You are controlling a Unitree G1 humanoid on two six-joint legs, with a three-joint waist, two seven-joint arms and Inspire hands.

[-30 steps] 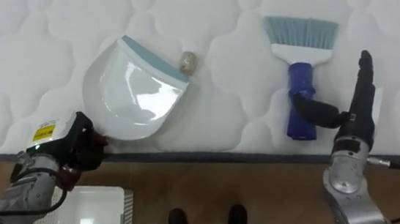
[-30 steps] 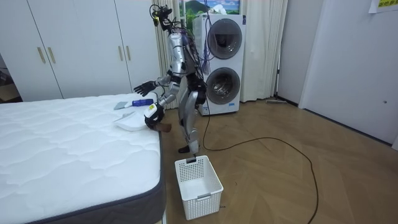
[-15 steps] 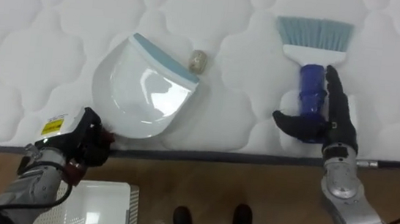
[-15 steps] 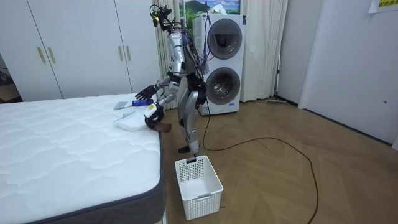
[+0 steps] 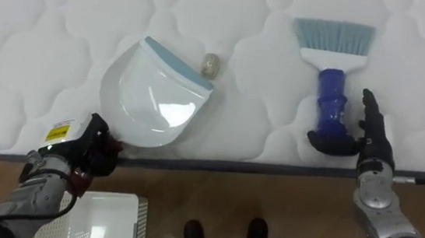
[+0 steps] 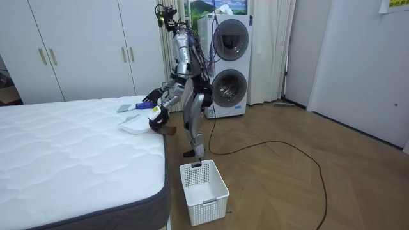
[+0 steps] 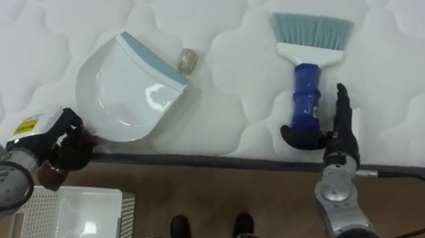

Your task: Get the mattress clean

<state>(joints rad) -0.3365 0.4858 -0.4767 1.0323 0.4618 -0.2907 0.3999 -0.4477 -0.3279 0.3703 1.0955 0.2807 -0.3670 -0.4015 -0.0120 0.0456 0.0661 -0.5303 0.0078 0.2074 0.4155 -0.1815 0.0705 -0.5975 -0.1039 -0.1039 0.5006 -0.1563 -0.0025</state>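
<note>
Fingers (image 5: 370, 117), my right hand (image 5: 373, 148): straight beside blue plastic brush (image 5: 331, 83) on white quilted mattress (image 5: 32, 39); left hand (image 5: 84, 150) grips white dustpan (image 5: 151, 101).

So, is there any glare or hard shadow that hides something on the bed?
Left eye view: a bright reflection sits inside the dustpan, but the small scrap at its lip lies clear of it. Right eye view: the same glare; none on the brush or the right robot hand. Room view: even light, soft shadows.

We've got stacked washers (image 6: 229, 64) by curtains (image 6: 273, 51), wardrobe (image 6: 77, 51) behind, wood floor (image 6: 287, 191), door (image 6: 358, 64) right.
</note>
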